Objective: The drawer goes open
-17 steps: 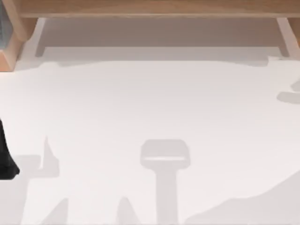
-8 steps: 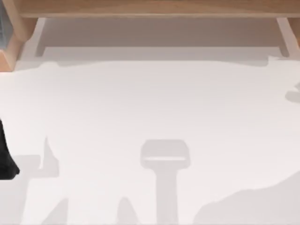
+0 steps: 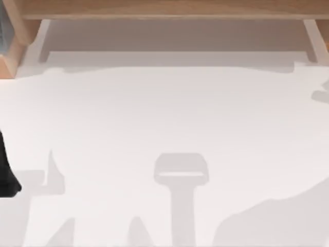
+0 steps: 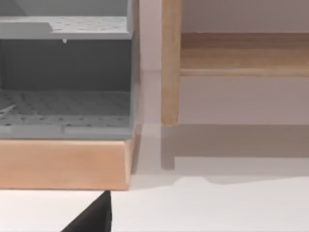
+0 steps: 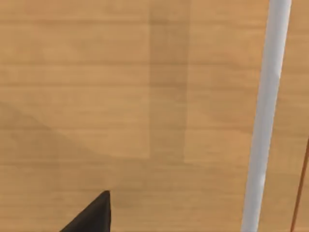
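Right gripper: a black finger tip point(image 5: 91, 215) shows at the lower left of the right wrist frame, close against a light brown wood-grain drawer front point(image 5: 120, 96). A smooth white bar handle point(image 5: 265, 116) runs top to bottom at the right of that frame. Open or closed, cannot tell.

Left arm: a black piece point(image 3: 6, 175) sits at the left edge of the top frame, parked. A black tip point(image 4: 94, 217) shows in the left wrist frame, its opening not readable. Beyond it are a grey perforated shelf unit point(image 4: 63, 101) on a tan wooden base point(image 4: 63, 164) and a pale wooden post point(image 4: 170, 63).

Against the earlier frames, the grey shadows at the right edge and lower right of the flat matte white table point(image 3: 164, 113) have shifted; the left arm piece has not moved.

A wooden cabinet edge point(image 3: 164, 9) spans the top of the top frame.
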`<control>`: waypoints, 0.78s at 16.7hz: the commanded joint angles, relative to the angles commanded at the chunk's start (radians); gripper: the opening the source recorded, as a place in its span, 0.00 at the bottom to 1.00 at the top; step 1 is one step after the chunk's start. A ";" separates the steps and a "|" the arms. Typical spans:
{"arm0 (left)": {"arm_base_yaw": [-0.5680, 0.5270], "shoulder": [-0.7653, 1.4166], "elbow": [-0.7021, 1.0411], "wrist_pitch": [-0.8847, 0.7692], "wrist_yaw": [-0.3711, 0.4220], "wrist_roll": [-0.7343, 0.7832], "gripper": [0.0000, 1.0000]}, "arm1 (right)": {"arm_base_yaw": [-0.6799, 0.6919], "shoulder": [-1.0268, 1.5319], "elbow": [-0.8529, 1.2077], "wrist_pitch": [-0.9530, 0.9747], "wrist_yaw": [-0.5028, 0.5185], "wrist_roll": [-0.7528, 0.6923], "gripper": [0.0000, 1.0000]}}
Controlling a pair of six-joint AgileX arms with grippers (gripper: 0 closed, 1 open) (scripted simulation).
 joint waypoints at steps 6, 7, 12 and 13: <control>0.000 0.000 0.000 0.000 0.000 0.000 1.00 | 0.000 0.000 0.000 0.000 0.000 0.000 0.77; 0.000 0.000 0.000 0.000 0.000 0.000 1.00 | 0.000 0.000 0.000 0.000 0.000 0.000 0.70; 0.000 0.000 0.000 0.000 0.000 0.000 1.00 | 0.000 0.000 0.000 0.000 0.000 0.000 0.32; 0.000 0.000 0.000 0.000 0.000 0.000 1.00 | 0.000 0.000 0.000 0.000 0.000 0.000 0.25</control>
